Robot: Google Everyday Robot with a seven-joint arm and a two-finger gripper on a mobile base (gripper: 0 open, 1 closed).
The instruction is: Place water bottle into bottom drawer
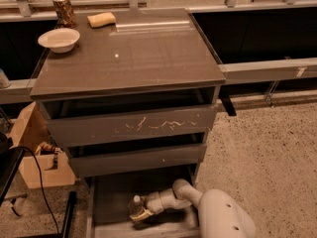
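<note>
gripper (141,213) sits low inside the open bottom drawer (113,192), closed on the upright bottle (135,206). arm (182,194) enters from the right front corner.

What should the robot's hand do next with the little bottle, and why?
Probably open the hand and let go. It seems to be gripping the water bottle, which stands upright low inside the open bottom drawer, apparently at or near its floor, so little is left to do but release it.
</note>
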